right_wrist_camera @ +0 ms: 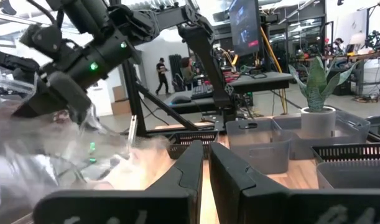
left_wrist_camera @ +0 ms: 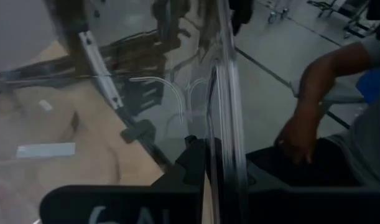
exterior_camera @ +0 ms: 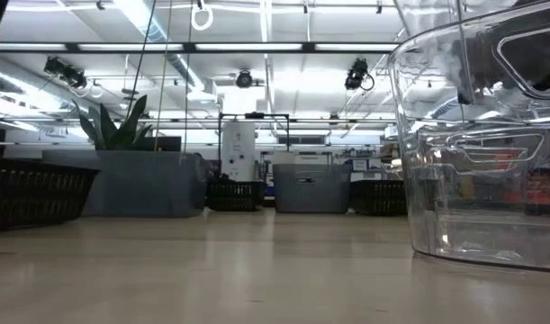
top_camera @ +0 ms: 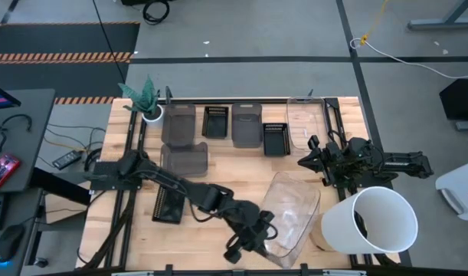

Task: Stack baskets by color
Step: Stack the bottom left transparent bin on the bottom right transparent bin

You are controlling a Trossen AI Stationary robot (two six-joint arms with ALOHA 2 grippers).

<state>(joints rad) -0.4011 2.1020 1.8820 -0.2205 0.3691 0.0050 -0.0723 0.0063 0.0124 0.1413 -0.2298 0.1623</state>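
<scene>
- My left gripper (top_camera: 249,244) sits at the lower centre of the high view, its jaws clamped on the rim of a clear basket (top_camera: 291,216); the left wrist view shows that clear wall (left_wrist_camera: 224,112) pinched between the dark fingers (left_wrist_camera: 190,162).
- That clear basket lies tilted at the lower centre-right of the high view, just left of the white bucket (top_camera: 375,221); in the low view it fills the right side (exterior_camera: 477,153).
- My right gripper (top_camera: 312,158) waits at the right edge of the surface (top_camera: 241,172), jaws closed on nothing; the right wrist view shows its fingers (right_wrist_camera: 193,165) nearly touching.
- A second clear basket (top_camera: 304,123) sits at the upper right of the surface, just above the right gripper.
- Grey baskets: one at the upper left (top_camera: 179,123), one just below it (top_camera: 185,159), one at upper centre (top_camera: 247,124).
- Black baskets: one at upper centre (top_camera: 215,121) between two grey ones, one right of the centre grey (top_camera: 275,138), one at the lower left (top_camera: 168,205) beside the left arm.
- A potted plant (top_camera: 145,100) stands at the upper left corner of the surface.
- In the left wrist view a person's arm (left_wrist_camera: 314,106) shows at the right, beyond the surface.
</scene>
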